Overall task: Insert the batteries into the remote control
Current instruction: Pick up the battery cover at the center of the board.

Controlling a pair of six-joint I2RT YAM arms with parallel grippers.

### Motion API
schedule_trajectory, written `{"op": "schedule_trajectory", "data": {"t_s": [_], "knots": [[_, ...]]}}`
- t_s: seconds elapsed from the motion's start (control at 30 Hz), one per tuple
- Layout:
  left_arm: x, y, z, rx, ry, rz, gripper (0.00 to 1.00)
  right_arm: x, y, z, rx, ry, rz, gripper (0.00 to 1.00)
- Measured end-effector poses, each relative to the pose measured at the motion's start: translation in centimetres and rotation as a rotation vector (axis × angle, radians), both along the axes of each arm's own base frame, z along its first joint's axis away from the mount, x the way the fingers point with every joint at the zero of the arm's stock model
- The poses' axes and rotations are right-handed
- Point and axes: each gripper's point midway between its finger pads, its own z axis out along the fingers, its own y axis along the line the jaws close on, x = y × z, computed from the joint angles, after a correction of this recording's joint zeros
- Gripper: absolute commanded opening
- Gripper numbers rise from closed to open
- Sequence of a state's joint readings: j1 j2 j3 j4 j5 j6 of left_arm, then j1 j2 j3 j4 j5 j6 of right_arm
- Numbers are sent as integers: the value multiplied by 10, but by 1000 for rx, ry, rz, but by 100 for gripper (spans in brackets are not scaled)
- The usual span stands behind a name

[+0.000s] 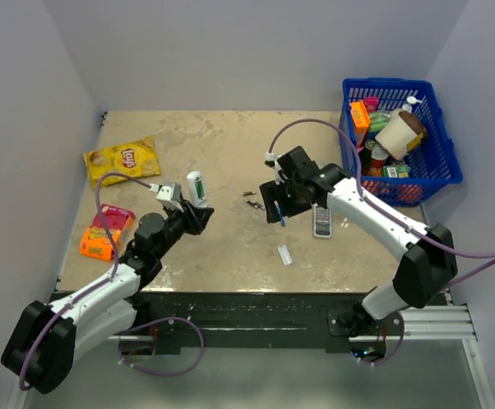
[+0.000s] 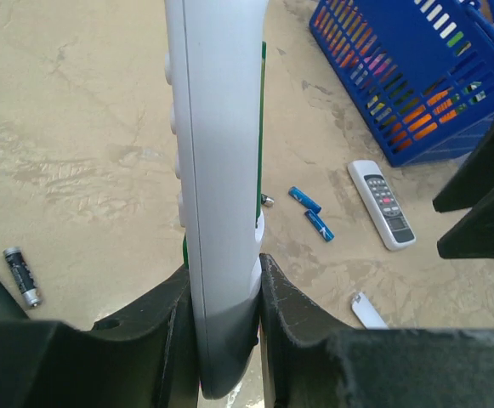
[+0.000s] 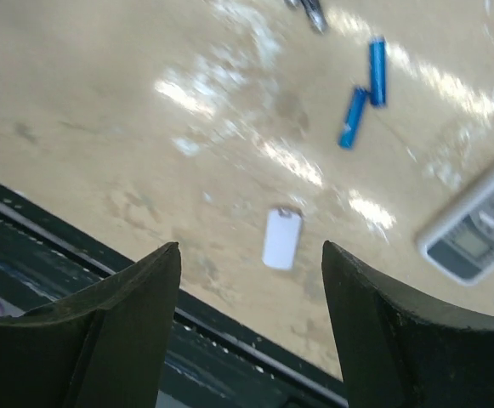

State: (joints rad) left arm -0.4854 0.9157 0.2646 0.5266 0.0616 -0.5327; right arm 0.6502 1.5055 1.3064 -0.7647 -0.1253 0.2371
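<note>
The left tool (image 2: 224, 276) is clenched around the low end of the white remote control (image 2: 217, 153) and holds it standing up over the counter (image 2: 76, 127). The green batteries (image 1: 198, 187) sit in its back. The right tool (image 3: 251, 248) is spread wide and holds nothing. Under it lie a small white cover (image 3: 281, 238) and two blue batteries (image 3: 377, 70).

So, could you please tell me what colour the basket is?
The basket is blue, seen best in the top external view.
</note>
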Motion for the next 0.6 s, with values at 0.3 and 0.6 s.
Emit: {"op": "schedule_trajectory", "data": {"t_s": [0.3, 0.6], "knots": [[3, 6, 0, 7, -5, 37, 0, -32, -35, -75, -277, 208, -109, 60], [3, 7, 6, -2, -20, 42, 0, -46, -23, -119, -333, 270, -89, 52]]}}
